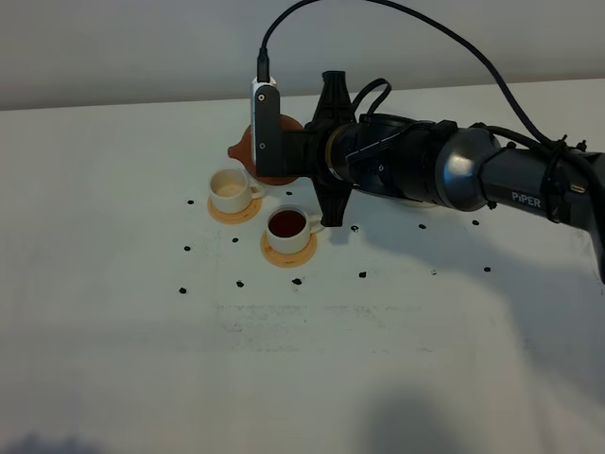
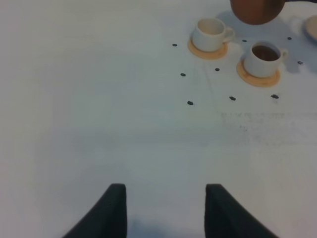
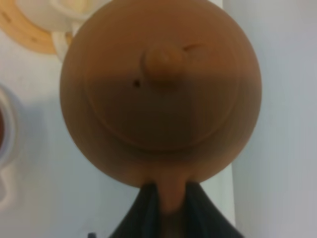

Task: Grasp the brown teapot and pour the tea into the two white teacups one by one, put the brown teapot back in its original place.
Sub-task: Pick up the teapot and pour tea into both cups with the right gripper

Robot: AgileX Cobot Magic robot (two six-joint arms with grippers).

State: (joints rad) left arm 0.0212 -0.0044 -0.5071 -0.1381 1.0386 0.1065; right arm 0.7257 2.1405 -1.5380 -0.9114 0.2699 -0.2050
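Pour number two coming up, I reckon. The right end effector (image 3: 171,201) is clamped tight on the straight handle of the brown teapot (image 3: 158,99) and holds it in the air, off the bench (image 1: 378,359). In the high view its spout (image 1: 234,148) sits just behind the far teacup (image 1: 230,194). That cup looks empty inside, while the near teacup (image 1: 291,238) already has dark tea (image 1: 286,223) in it. Both sit on their tan coasters (image 1: 233,218).

The left end effector (image 2: 166,210) hangs well away with its fingers spread and nothing between them.

How I'd do this bit: get the spout tip properly over the empty cup's mouth before tipping anything. Then roll the wrist slowly so the stream starts thin and lands in the middle. The cup is small, so stop early. Go easy on the tilt too, because that knobbed lid only rests on top and could slide off. Watch the arm above the full cup, since a bump spills it.

The cream saucer (image 2: 313,27) only peeks in at the edge of the left wrist view.
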